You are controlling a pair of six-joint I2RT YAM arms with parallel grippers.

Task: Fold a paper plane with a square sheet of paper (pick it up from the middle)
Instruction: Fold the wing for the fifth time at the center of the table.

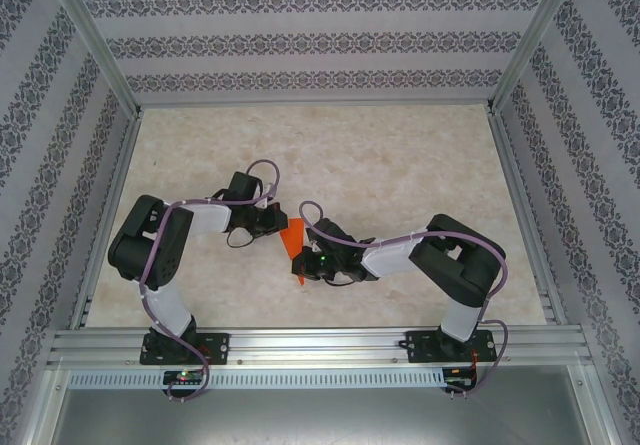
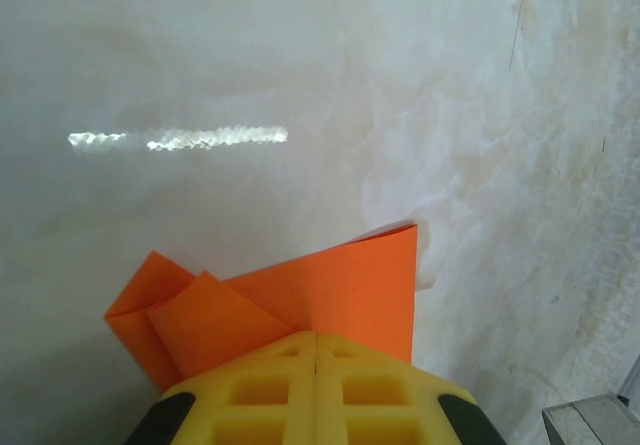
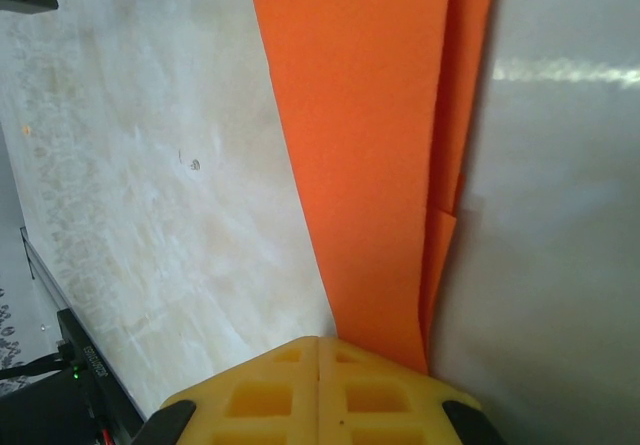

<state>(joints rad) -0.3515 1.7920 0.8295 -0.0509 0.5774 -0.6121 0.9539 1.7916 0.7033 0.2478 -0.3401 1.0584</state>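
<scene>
Between the two arms at mid-table, the left gripper (image 1: 270, 226) and the right gripper (image 1: 310, 263) are both pressed shut on a narrow, bright orange folded paper plane (image 1: 293, 245). Each pinches an edge of it between flat yellow fingers (image 2: 295, 360).

From the left wrist, the paper spreads just beyond the fingertips, with a broad panel to one side and two smaller folded flaps to the other. From the right wrist, the paper plane runs straight away from the closed yellow fingers (image 3: 295, 360) as one long strip, layered along one edge (the folds sit stacked there, not splayed).

Seen from above, the dart's long axis lies roughly far-to-near, its sharp point aimed at the arm bases. The left gripper has the wider far end from the left, and the right gripper has the narrower near part from the right, so neither is nearer: both touch it. It looks to be held just off the pale, marble-patterned tabletop (image 1: 420, 165), though the gap is hard to judge.

Any coming crease or release would likely turn on that axis. The right gripper looks down its length, while the left meets it side-on.
</scene>
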